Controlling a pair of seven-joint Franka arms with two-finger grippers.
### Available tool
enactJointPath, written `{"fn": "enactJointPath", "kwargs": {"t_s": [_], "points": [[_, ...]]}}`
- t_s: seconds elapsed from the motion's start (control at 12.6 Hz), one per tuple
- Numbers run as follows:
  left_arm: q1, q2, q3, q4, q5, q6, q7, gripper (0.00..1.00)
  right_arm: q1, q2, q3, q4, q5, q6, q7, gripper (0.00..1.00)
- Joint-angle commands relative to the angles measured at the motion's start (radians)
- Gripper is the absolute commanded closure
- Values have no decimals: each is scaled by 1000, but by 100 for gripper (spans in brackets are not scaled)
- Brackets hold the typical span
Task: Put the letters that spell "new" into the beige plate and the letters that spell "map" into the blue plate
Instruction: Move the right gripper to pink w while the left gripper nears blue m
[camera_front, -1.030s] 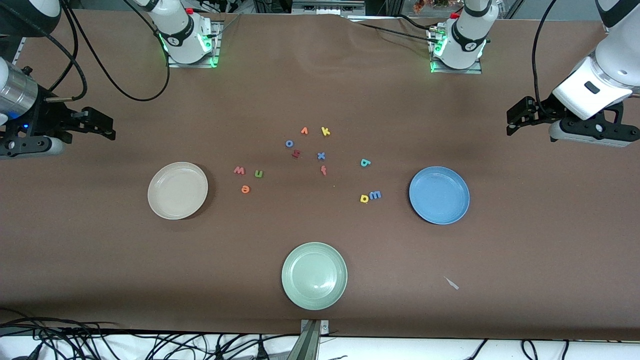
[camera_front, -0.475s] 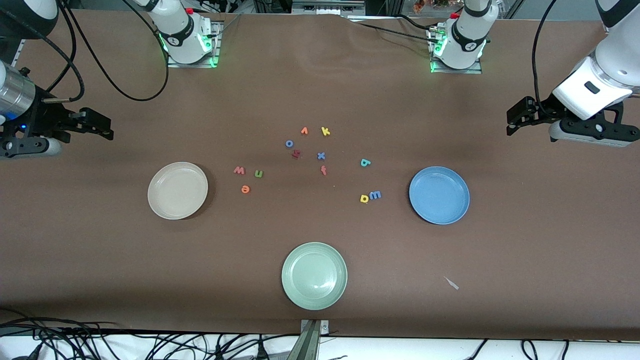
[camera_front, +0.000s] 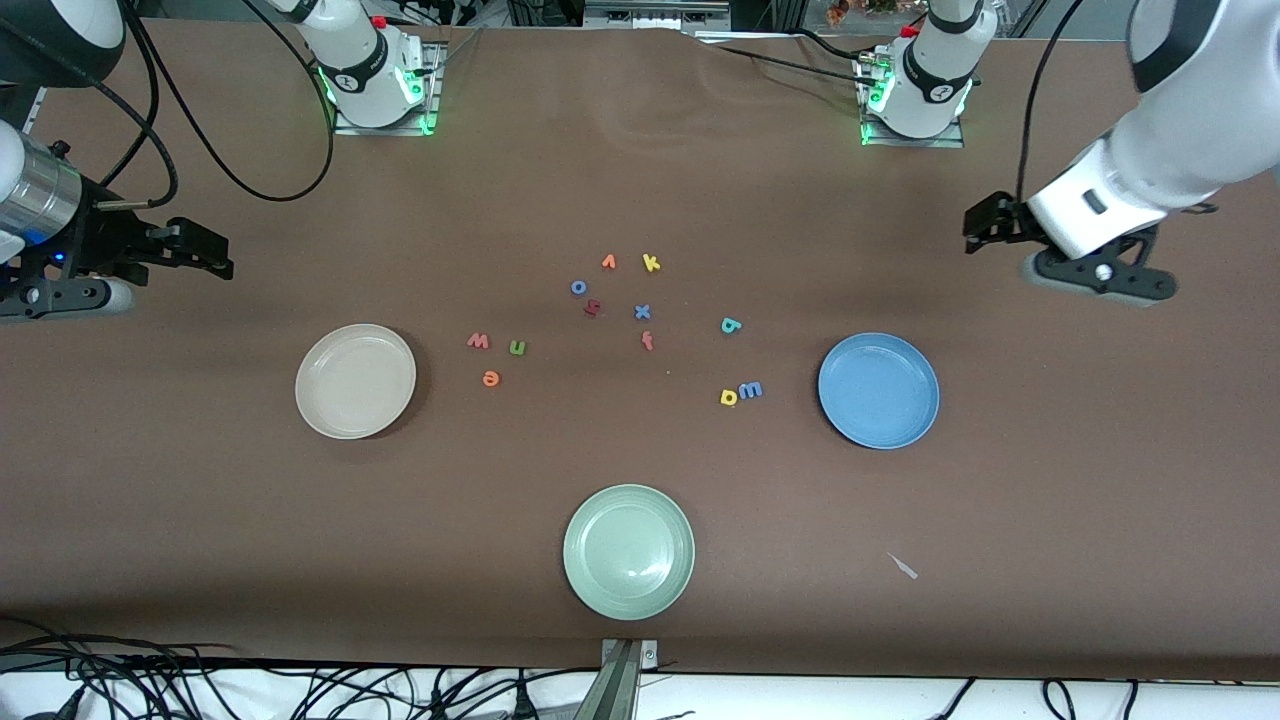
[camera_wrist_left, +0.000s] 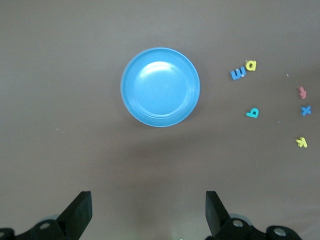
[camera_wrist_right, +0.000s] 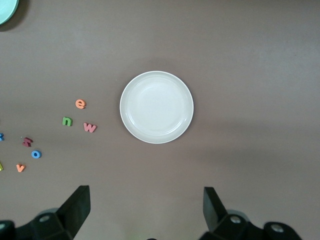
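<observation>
Your left gripper (camera_front: 985, 228), upper right of frame, and right gripper (camera_front: 205, 255), far left, hang wide and empty. Letters (camera_front: 497, 356) sit mid-frame between beige plate (camera_front: 355, 381) and blue plate (camera_front: 878, 390); sorting evidently unstarted.

My table (camera_front: 640, 180) wears a plain brown cover, smooth near the edge where the bases stand. Light falls evenly, with soft shadows. Along the edge nearest the front camera runs a white strip (camera_front: 800, 695) tangled with black cables (camera_front: 200, 680), and a metal bracket (camera_front: 622, 680) sits mid-edge.
</observation>
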Motion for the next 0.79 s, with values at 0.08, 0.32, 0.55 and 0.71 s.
{"fn": "enactJointPath", "kwargs": {"t_s": [0.08, 0.32, 0.55, 0.71], "points": [[-6, 160, -74, 35, -23, 116, 26, 0, 6, -8, 10, -16, 11, -38, -56, 0], [-9, 310, -158, 64, -18, 280, 27, 0, 75, 15, 10, -19, 11, -20, -77, 0], [-70, 408, -187, 54, 6, 409, 88, 0, 155, 74, 8, -24, 5, 33, -25, 0], [-108, 474, -189, 44, 90, 463, 180, 0, 164, 76, 13, -125, 11, 157, 6, 0]]}}
